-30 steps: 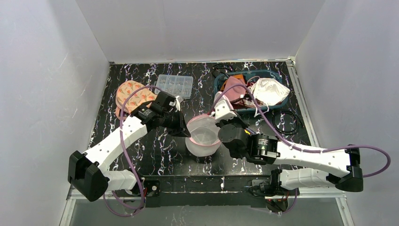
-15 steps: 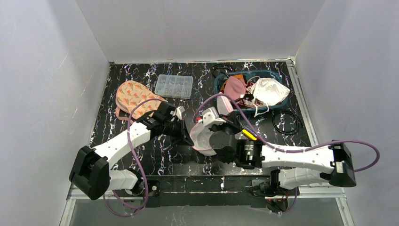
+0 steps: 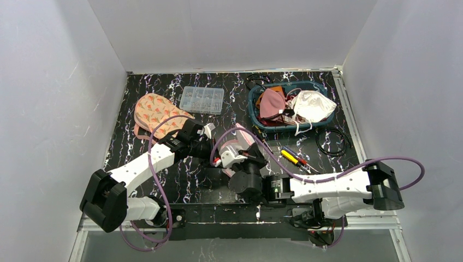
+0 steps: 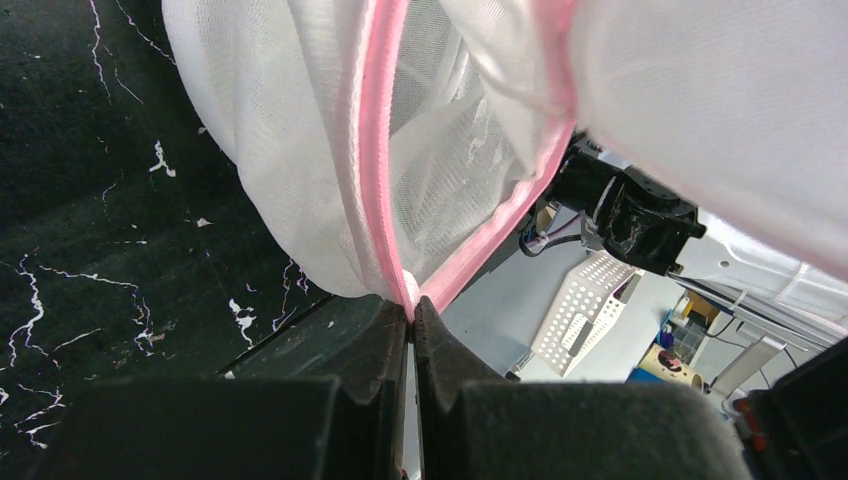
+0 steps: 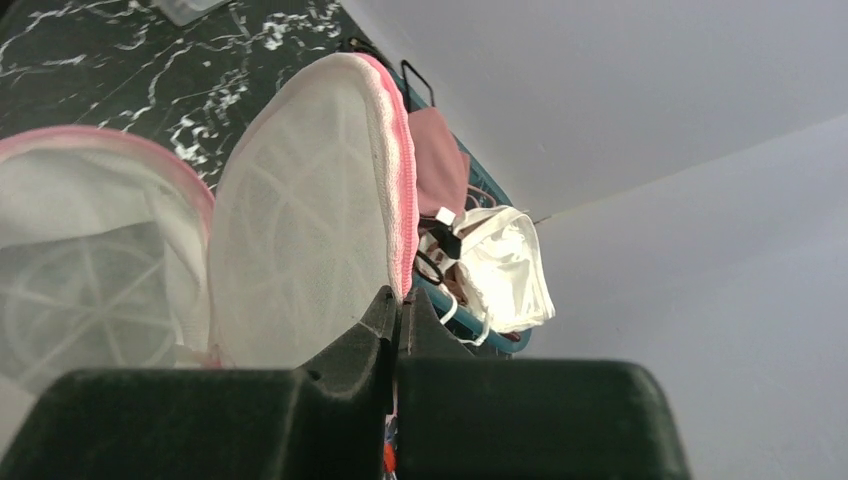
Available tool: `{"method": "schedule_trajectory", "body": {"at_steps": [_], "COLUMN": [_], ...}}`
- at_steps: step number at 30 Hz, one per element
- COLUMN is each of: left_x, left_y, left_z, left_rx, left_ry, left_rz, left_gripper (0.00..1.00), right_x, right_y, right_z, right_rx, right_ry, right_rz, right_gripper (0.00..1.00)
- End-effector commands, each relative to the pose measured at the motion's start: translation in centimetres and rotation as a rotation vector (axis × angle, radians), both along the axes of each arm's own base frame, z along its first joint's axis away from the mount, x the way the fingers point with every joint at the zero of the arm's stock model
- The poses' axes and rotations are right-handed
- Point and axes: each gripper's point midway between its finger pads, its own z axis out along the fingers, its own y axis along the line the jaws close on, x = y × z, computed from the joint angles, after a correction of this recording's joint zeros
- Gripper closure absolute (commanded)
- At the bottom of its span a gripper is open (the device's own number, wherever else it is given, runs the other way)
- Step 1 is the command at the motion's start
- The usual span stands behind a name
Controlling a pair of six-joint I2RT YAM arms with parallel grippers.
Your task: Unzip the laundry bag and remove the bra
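Near centre, I read the mesh bag (image 5: pixel 300 230) held open between 2 grippers. The left gripper (image 4: pixel 411 312) is clamped on its pink rim. The right gripper (image 5: pixel 398 300) is clamped on the pink edge of its flap. Far right, a basket (image 3: pixel 251 103) holds cloth items.

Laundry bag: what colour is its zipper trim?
Pink; the trim shows best in the left wrist view.

Plain white walls (image 3: pixel 229 33) on three sides, black tabletop (image 3: pixel 235 94) veined with white marbling, even diffuse light
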Motion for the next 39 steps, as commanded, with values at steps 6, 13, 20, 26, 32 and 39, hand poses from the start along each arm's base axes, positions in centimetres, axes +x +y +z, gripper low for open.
{"method": "schedule_trajectory", "body": {"at_steps": [6, 13, 20, 26, 32, 39], "left_x": [-0.4, -0.7, -1.0, -1.0, -1.1, -2.0], "left_y": [0.1, 1.1, 2.0, 2.7, 3.6, 5.5], "left_z": [0.3, -1.2, -3.0, -3.9, -4.1, -3.7], "left_rx": [-0.012, 0.052, 0.117, 0.168, 0.210, 0.268], "left_ry": [-0.005, 0.008, 0.025, 0.023, 0.013, -0.013], "left_rz": [-0.022, -0.023, -0.019, -0.012, 0.002, 0.029], "left_gripper": [1.00, 1.00, 1.00, 1.00, 1.00, 0.79], "right_x": [-1.9, -2.9, -4.5, -3.8, -0.5, 0.3], "right_y": [2.7, 4.3, 5.9, 5.0, 3.3, 4.2], "right_z": [-2.3, -3.0, -2.8, -3.2, -6.2, -8.2], "right_rx": [0.030, 0.085, 0.217, 0.359, 0.699, 0.871], "right_ry": [0.055, 0.118, 0.222, 0.342, 0.613, 0.775], "right_rz": [0.139, 0.228, 0.358, 0.360, 0.279, 0.270], "right_gripper": [0.86, 0.62, 0.43, 0.35, 0.32, 0.34]}}
